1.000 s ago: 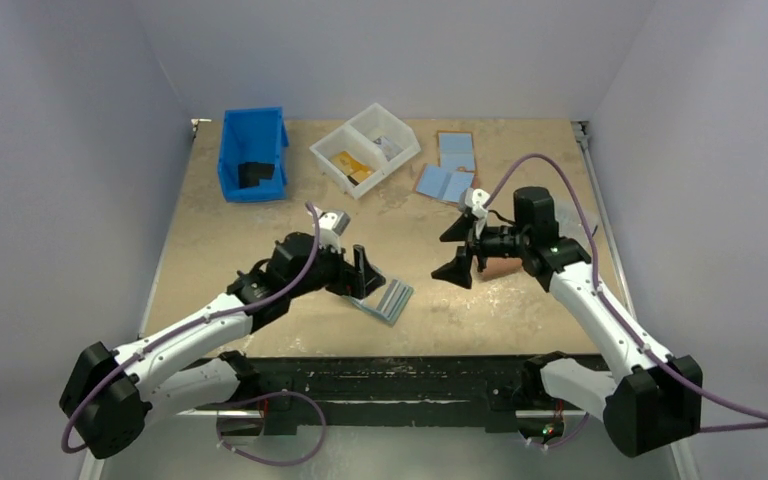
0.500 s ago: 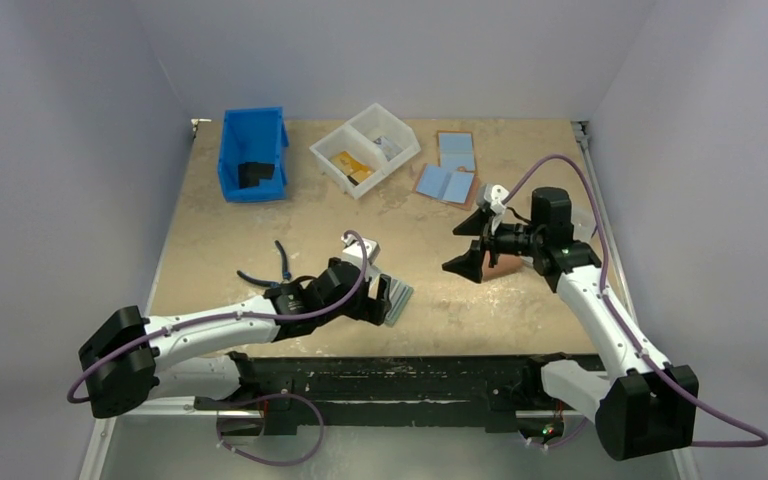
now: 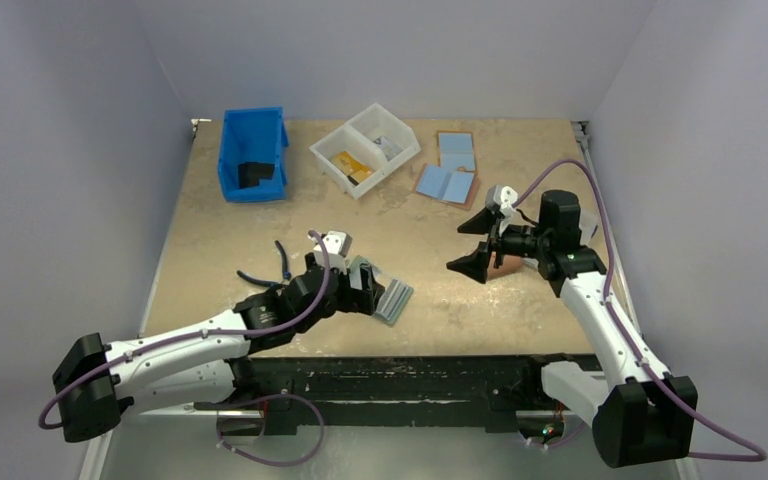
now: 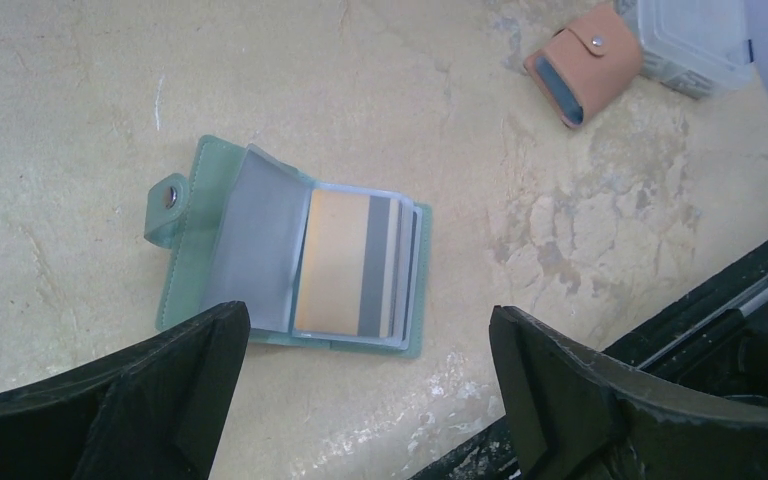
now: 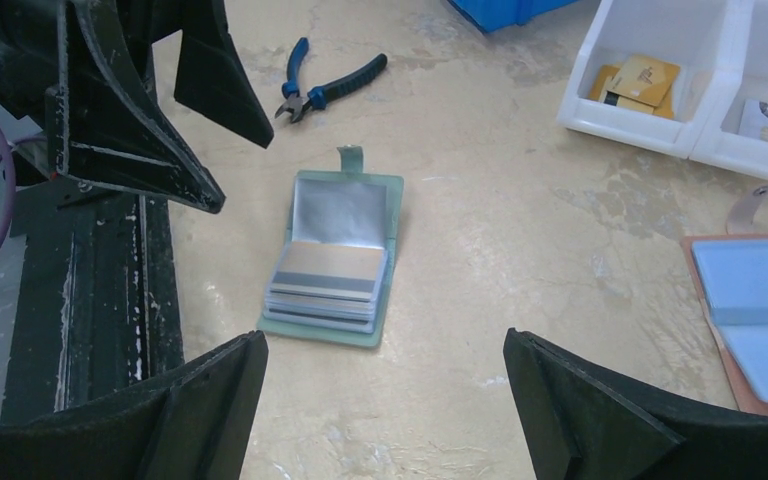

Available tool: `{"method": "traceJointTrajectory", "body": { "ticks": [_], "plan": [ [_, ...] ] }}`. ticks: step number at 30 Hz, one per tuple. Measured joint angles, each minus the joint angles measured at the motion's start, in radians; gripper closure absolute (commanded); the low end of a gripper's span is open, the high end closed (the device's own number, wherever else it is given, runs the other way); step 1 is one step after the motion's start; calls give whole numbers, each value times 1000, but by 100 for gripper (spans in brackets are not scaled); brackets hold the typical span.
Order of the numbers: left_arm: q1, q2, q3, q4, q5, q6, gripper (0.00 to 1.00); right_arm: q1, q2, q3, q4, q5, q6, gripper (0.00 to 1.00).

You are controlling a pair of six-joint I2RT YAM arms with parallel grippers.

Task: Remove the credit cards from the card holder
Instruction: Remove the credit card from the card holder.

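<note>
The teal card holder (image 4: 185, 260) lies open and flat on the table (image 4: 80, 90) near its front edge, just where it lay 1 second ago. Its credit cards (image 4: 345, 265) sit in the clear sleeves, a tan-orange one on top. The left fingers (image 3: 365, 287), spread wide and holding nothing, hover just beside it. That arm has shifted a little, uncovering blue-handled pliers (image 5: 325, 85). The right fingers (image 3: 470, 266), also wide open and empty, have drawn back to the right, well apart from it.
</note>
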Motion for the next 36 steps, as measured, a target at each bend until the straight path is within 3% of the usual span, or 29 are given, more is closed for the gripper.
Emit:
{"method": "traceJointTrajectory", "body": {
  "ticks": [5, 11, 20, 36],
  "plan": [
    [0, -15, -21, 12, 24, -15, 3, -4, 0, -3, 1, 0, 0, 1],
    [-22, 134, 66, -67, 34, -20, 6, -7, 0, -3, -1, 1, -4, 1],
    [-134, 302, 213, -180, -64, -21, 29, -13, 1, -3, -9, 1, -13, 1],
    [-89, 554, 333, -194, -86, 106, 43, -20, 2, -3, -16, -6, -19, 1]
  ]
}}
